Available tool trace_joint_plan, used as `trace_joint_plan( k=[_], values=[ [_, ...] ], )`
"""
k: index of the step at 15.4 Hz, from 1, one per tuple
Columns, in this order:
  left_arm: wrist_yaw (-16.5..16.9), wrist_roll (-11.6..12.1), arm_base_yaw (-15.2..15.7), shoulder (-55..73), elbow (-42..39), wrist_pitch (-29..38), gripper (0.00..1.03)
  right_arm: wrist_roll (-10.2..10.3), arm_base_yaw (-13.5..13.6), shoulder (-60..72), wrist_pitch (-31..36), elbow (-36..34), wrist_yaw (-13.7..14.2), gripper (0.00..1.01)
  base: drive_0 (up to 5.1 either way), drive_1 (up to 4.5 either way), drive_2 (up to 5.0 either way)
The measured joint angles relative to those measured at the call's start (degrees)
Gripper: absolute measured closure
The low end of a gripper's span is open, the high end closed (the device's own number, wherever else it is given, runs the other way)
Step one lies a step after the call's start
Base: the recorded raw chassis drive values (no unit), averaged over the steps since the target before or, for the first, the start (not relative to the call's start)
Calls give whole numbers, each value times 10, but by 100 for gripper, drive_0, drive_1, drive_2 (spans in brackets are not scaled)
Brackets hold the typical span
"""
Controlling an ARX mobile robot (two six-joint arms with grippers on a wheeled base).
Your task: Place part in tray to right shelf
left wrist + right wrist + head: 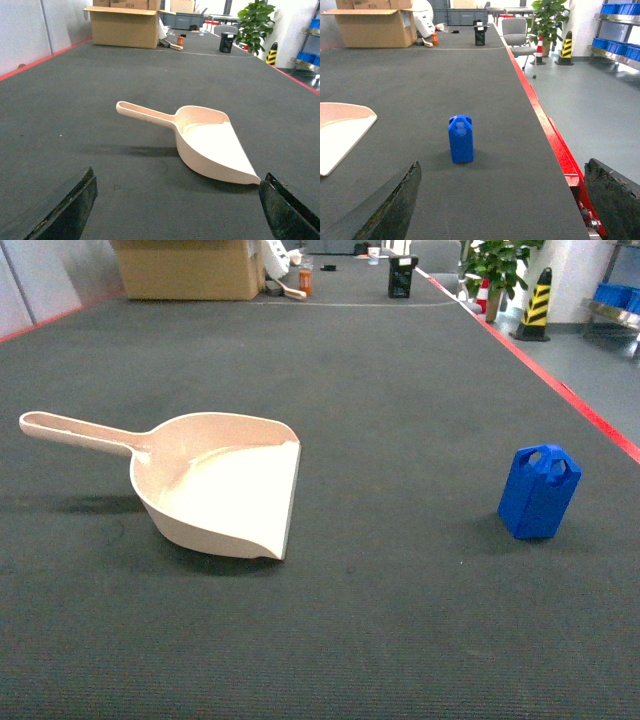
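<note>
Part (539, 491) stands upright on dark mat, well right of tray (215, 483). Right gripper (502, 200) gapes wide, empty, facing part; should close squarely across its flat sides. Left gripper (177, 202) spread, empty, near tray.

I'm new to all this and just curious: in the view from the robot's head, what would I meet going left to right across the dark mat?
The tray's handle → the tray's scoop → bare mat → the blue part.

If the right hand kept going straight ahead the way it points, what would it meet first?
Probably the blue part, standing upright between the right hand's open fingers in line; depth is unclear.
</note>
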Motion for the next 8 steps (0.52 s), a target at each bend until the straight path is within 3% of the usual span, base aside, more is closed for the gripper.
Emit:
trace_joint_plan(
  k=[8],
  values=[
    [0,0,0,0,0,0,5,0,0,0,0,0,0,3,0,0,0]
  ],
)
